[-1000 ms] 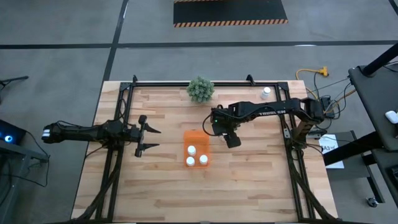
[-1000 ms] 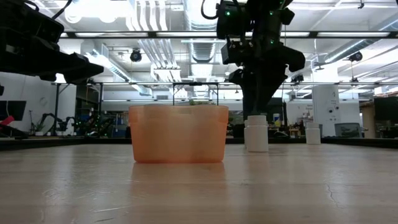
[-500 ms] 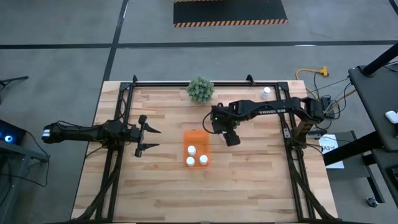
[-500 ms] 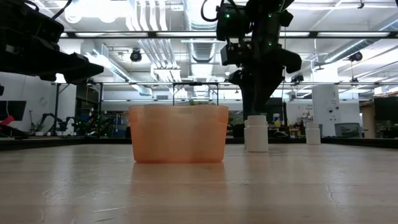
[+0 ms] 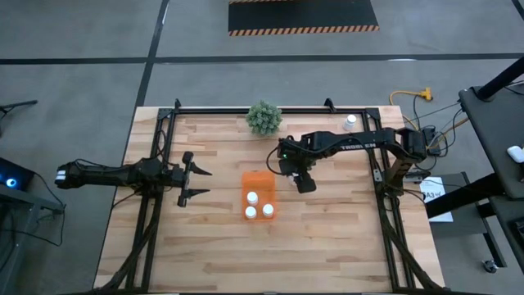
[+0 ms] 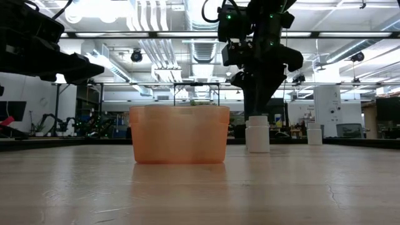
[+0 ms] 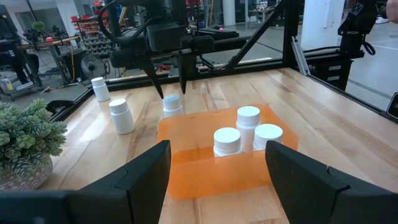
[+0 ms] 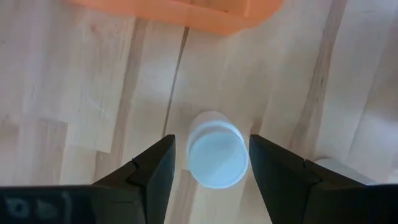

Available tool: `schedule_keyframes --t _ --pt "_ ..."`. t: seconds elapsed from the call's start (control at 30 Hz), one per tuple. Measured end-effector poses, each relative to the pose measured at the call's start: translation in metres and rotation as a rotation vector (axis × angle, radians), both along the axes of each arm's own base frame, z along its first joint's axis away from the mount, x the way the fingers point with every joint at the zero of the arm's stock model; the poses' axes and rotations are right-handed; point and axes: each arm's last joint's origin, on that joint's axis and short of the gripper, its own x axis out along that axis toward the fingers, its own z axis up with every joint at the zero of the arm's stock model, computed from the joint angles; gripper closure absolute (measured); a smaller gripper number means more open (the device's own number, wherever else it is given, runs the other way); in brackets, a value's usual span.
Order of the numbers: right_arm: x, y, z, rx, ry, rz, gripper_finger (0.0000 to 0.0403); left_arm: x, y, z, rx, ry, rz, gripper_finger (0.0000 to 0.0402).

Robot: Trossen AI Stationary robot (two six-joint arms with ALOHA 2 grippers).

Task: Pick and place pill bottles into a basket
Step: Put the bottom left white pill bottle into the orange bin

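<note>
Pale plank desk [image 5: 327, 238] on grey concrete floor [image 5: 82, 82]. Orange basket [image 5: 259, 195] mid-desk, holding three bottles [image 5: 260, 206]. Right gripper [image 8: 210, 163] spread wide, straddling upright bottle [image 8: 215, 157] beside basket. Left gripper [image 5: 194, 183] wide, toward left edge.

A small green bushy plant [image 5: 264, 117] stands near the far edge of the pale wooden plank surface [image 5: 327, 238], and it shows again in a speckled pot in the left wrist view [image 7: 28, 140]. A black metal frame [image 5: 246, 108] runs along the surface's far edge and down both its sides. Around it lies a grey concrete floor [image 5: 74, 33], with a black mat edged in yellow and black stripes [image 5: 303, 16] farther off. A yellow cable [image 5: 409, 95] lies on the floor beside the surface's far right corner. Ceiling lights and ducts [image 6: 156, 25] hang in the room behind.
</note>
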Motion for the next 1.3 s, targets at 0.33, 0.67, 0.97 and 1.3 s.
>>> schedule_keyframes --t 0.33,0.67,0.97,1.3 --pt "-0.002 0.000 -0.008 -0.001 0.004 0.000 0.0209 0.000 0.000 0.000 0.000 0.000 0.000 0.0157" --pt "-0.007 0.000 -0.019 0.002 0.021 -0.009 0.0209 0.000 0.000 0.000 0.000 0.000 0.000 0.0157" --pt "-0.008 -0.001 -0.022 0.004 0.027 -0.017 0.0209 0.000 0.000 0.000 0.000 0.000 0.000 0.0157" --pt "-0.010 -0.001 -0.025 0.004 0.035 -0.017 0.0246 0.000 0.000 0.000 0.000 0.000 0.000 0.0157"
